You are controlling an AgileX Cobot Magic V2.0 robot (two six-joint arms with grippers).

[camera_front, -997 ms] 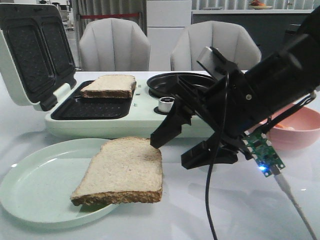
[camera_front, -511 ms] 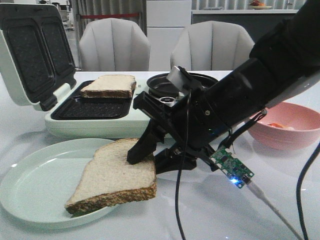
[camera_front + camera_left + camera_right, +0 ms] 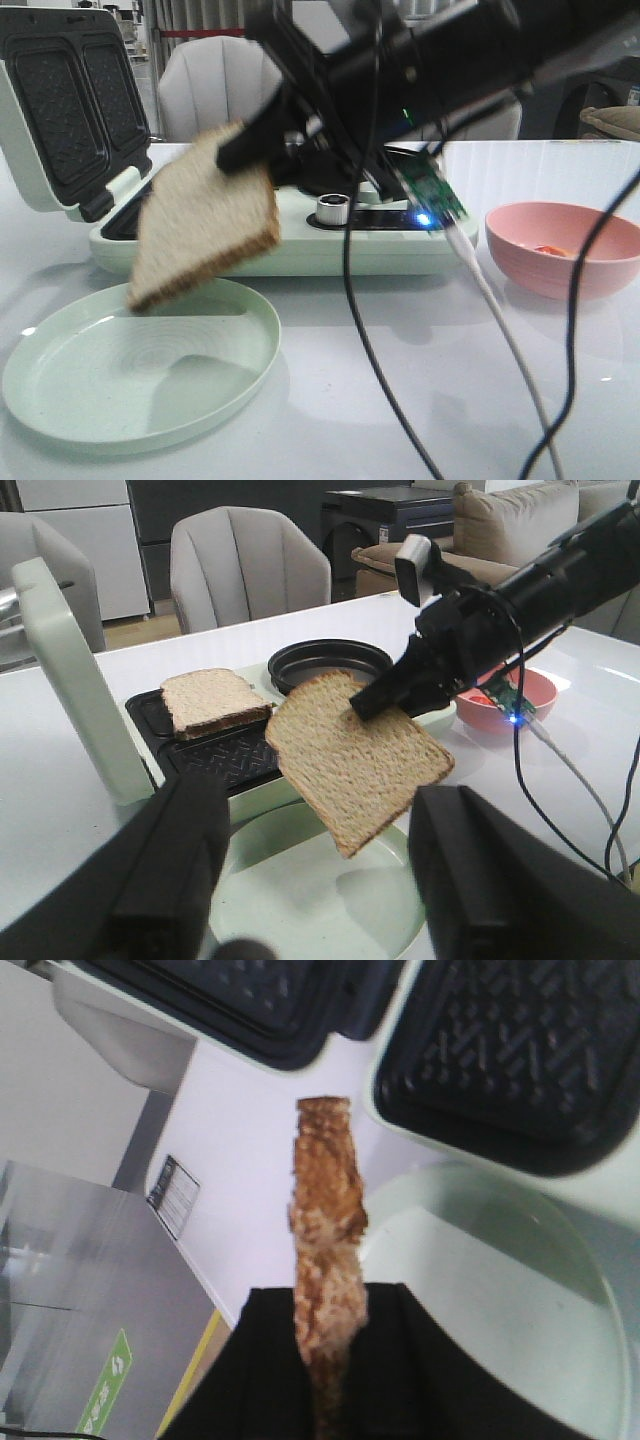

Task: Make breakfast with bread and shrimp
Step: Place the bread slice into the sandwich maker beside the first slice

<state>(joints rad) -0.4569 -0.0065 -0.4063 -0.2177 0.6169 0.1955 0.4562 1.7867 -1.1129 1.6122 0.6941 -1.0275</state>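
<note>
A: The right end effector (image 3: 372, 702) was clamped on 1 corner of a bread slice (image 3: 205, 222), so the slice hung tilted in the air above the pale green plate (image 3: 60, 395), just in front of the sandwich maker (image 3: 300, 245). How should that carry have gone?

B: Slowly and level, I'd judge. A corner pinch lets soft bread sag or tear, so the slice wanted to travel flat and be lowered squarely over the grill plate before release.

A: And the target?

B: Likely the second slice (image 3: 212, 701), which lay on the far half of the open grill plate, well apart from the lifted one. The shrimp (image 3: 545, 250) seemed not yet placed; only a small orange bit showed inside the pink bowl (image 3: 560, 270) at the right of the counter (image 3: 420, 400).

A: The left end effector (image 3: 310, 865)?

B: Spread wide, holding nothing, hovering nearer than the plate.

A: How did the bread look?

B: Pale beige crumb, dark brown crust, thin edge-on in the right wrist view. In the front view it was blurred.
</note>
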